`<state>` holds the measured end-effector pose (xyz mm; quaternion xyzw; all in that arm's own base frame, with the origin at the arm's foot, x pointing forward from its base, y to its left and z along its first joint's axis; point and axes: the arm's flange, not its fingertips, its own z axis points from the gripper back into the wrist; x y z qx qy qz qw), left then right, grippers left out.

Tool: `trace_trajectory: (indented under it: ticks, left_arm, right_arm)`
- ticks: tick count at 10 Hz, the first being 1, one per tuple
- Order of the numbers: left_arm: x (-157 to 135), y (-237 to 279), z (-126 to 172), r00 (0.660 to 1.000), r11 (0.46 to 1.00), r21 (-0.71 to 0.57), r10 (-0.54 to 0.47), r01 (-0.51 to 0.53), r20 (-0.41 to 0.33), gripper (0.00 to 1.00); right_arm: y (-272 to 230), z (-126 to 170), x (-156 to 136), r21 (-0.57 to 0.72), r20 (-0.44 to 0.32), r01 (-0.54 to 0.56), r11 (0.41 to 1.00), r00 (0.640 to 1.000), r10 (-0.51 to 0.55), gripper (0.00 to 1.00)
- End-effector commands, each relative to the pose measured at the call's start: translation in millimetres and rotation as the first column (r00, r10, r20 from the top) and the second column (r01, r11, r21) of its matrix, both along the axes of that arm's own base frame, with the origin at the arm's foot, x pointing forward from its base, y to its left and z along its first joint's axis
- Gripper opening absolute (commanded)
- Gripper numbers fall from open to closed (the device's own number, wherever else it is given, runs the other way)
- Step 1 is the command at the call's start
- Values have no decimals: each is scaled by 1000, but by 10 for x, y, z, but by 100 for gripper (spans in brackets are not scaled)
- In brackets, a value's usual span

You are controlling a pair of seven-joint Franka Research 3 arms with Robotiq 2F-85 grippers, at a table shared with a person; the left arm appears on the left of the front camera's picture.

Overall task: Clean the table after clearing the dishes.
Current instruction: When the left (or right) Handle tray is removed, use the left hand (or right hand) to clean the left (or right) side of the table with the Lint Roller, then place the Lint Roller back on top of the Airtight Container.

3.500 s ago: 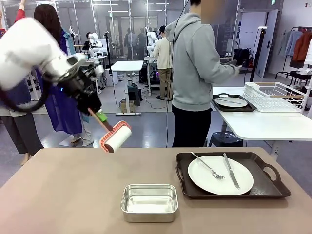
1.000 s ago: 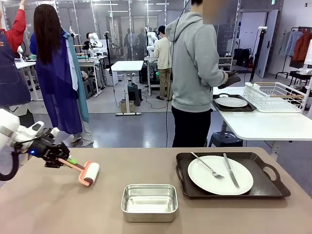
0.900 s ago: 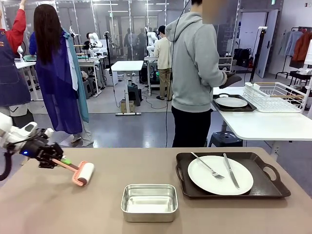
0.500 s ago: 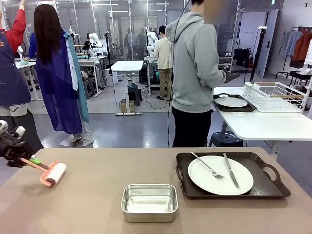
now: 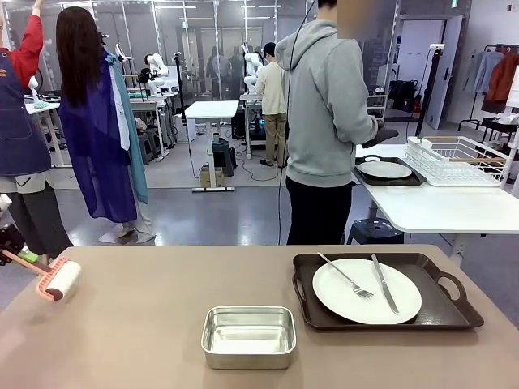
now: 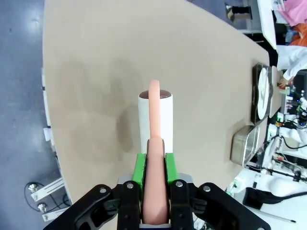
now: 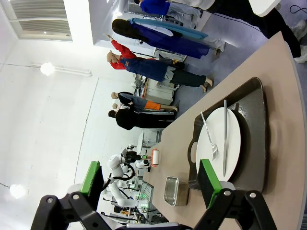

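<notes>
Clamping lint roller in left pincer | right pincer spread wide

"How much of the left gripper does the front view give?"

"A dark stub. The picture's left edge cuts off the rest, arm included."

"The far tray?"

"The rack covers its right end."

"And from the right wrist?"

"The roller is small there, but its white roll and pink frame still show."
</notes>
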<state>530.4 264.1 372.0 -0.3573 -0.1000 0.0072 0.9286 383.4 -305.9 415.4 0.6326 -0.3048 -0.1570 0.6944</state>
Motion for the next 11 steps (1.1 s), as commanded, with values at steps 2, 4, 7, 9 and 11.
trace_trajectory:
  ticks: [2, 4, 7, 9, 11]
  left_arm:
    - [-515, -324, 513, 991, 984, 144, 91, -105, 97, 20]
    - [-893, -581, 900, 977, 970, 192, 117, -151, 178, 20]
    - [-388, -186, 629, 991, 991, 109, 66, -79, 116, 20]
    - [-388, -186, 629, 991, 991, 109, 66, -79, 116, 20]
    - [-388, -186, 629, 991, 991, 109, 66, -79, 116, 20]
  right_arm:
    - [35, 21, -48, -4, -1, -7, 1000, 1000, 7, 100]
    - [35, 21, -48, -4, -1, -7, 1000, 1000, 7, 100]
    - [35, 21, -48, -4, -1, -7, 1000, 1000, 7, 100]
    - [35, 21, -48, -4, -1, -7, 1000, 1000, 7, 100]
    - [35, 21, -48, -4, -1, -7, 1000, 1000, 7, 100]
